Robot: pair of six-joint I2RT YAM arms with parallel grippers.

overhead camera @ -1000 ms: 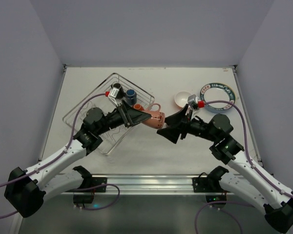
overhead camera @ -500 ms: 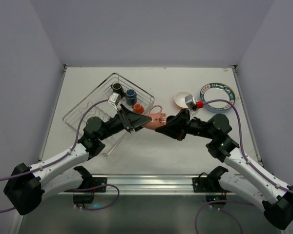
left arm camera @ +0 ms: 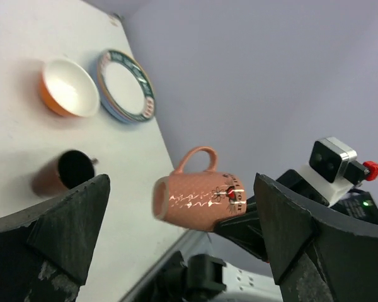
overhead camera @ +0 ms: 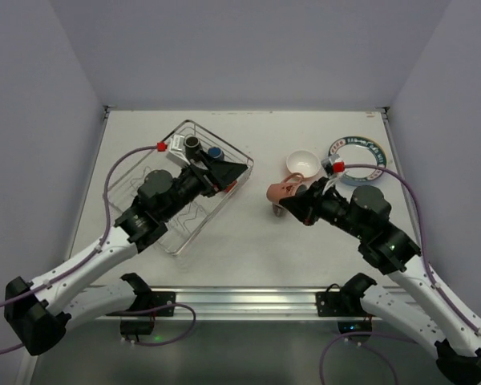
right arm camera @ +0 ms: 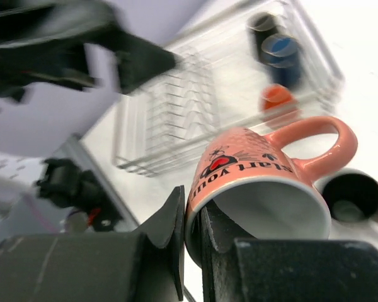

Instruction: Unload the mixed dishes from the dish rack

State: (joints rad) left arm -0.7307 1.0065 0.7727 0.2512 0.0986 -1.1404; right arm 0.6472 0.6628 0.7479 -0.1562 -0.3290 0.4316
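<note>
pink mug (right arm camera: 258,157), upside-down dark lettering "start you…", rest hidden, small red heart (right arm camera: 215,165) beside it

A pale, off-white tabletop (overhead camera: 248,241) fills the middle of the booth, matte and faintly speckled. Plain lavender-grey walls close it in on three sides: the back wall (overhead camera: 248,48) meets its far edge, while the left wall (overhead camera: 32,120) and the right wall (overhead camera: 457,104) slope along its sides. A silver metal rail (overhead camera: 248,298) runs along the near edge, with a dark strip below it.
</note>
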